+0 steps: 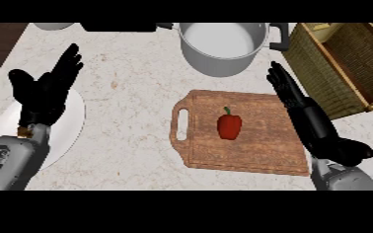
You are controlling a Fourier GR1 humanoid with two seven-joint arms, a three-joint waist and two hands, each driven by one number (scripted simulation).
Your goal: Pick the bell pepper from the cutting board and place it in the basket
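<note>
Red bell pepper [229, 126], stem up, lies mid cutting board [244, 133], untouched. My right hand [306, 111] hangs over the board's right edge, fingers straight, holding nothing; left hand [45, 91] rests open above a white plate [69, 128]. I would bring the right hand leftward and low, closing around the pepper's body, the basket [339, 69] being back right.
</note>
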